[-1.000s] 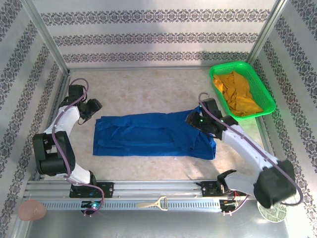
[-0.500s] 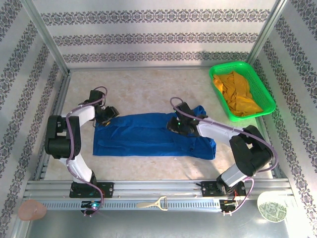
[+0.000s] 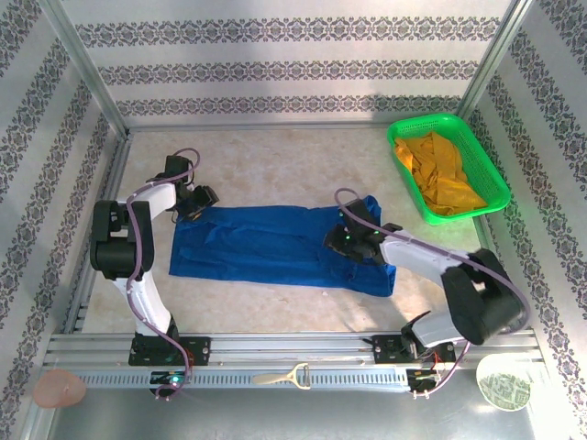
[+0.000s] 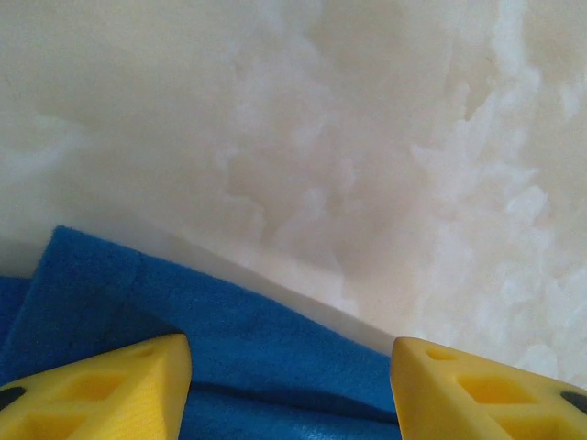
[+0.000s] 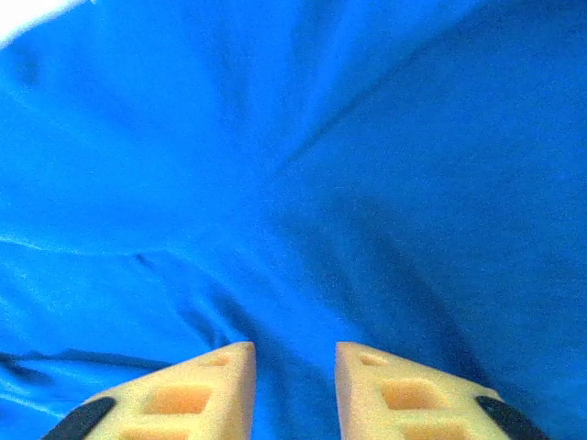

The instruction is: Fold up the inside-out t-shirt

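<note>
Spread wide, the left gripper sits at the ten o'clock corner of the royal-blue cloth t-shirt, likely to grab it. The right gripper, fingers slightly apart, hangs over its three o'clock end.

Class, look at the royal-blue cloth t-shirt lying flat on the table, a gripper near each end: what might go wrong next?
1. The left gripper hangs open at the far left edge of the royal-blue cloth t-shirt; closing there may catch only the hem, which could slip out.
2. The right gripper, jaws narrowly apart, sits over creased cloth; it may pinch several layers and drag the shirt askew.
</note>
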Tool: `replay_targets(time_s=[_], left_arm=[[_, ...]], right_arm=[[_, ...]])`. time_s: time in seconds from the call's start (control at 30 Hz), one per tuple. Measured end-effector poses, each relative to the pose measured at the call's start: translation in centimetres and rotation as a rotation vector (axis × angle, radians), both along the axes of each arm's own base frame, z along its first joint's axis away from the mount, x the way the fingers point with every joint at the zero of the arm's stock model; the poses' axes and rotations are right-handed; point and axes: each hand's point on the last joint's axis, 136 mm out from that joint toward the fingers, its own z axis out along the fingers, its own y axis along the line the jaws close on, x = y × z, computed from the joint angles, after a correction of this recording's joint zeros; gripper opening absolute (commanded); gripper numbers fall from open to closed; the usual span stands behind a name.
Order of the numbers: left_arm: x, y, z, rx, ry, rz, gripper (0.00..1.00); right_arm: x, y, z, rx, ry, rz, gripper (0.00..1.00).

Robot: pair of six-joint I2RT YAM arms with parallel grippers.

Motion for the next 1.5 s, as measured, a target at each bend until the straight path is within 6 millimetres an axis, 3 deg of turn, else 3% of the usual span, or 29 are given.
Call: replay_targets(time_s=[0.1, 0.27, 0.4, 0.57, 0.73, 0.87, 0.97, 1.2, 1.27, 1.37, 1.5], left_arm=[[-0.2, 0.0, 1.1, 0.002, -0.015, -0.009, 0.60], [-0.6, -0.6, 5.3, -0.023, -0.114, -0.028, 0.61], [-2.1, -1.5, 6.1, -0.066, -0.134, -0.037, 0.62], [-4.4, -2.0, 2.7, -0.086, -0.049, -0.041, 0.63], [-5.2, -2.0, 0.3, -0.087, 0.008, -0.038, 0.63], [-5.3, -1.9, 0.0, -0.081, 0.012, -0.036, 0.63], [-5.3, -1.9, 0.2, -0.080, 0.006, -0.036, 0.63], [-4.4, -1.9, 3.2, -0.080, -0.070, -0.042, 0.68], [-3.9, -2.0, 4.3, -0.086, -0.100, -0.047, 0.69], [-3.7, -2.1, 5.1, -0.092, -0.121, -0.052, 0.69], [-3.7, -2.2, 5.0, -0.094, -0.119, -0.054, 0.69]], right_arm=[[1.2, -2.5, 3.3, 0.010, -0.075, -0.062, 0.52], [1.9, -6.6, 5.6, 0.008, -0.125, -0.155, 0.45], [2.0, -6.0, 4.0, 0.031, -0.062, -0.123, 0.38], [3.1, -3.7, 0.6, 0.086, 0.004, -0.087, 0.32], [2.5, -4.0, -2.2, 0.088, 0.042, -0.122, 0.32], [1.5, -5.9, -3.2, 0.075, 0.061, -0.182, 0.36], [1.4, -7.9, -2.7, 0.078, 0.050, -0.236, 0.41], [3.0, -11.5, 4.1, 0.049, -0.144, -0.263, 0.80], [3.6, -12.8, 4.6, 0.025, -0.162, -0.280, 0.86], [3.8, -14.0, 3.1, -0.025, -0.114, -0.287, 0.88], [3.7, -14.2, 0.0, -0.070, -0.010, -0.255, 0.90]])
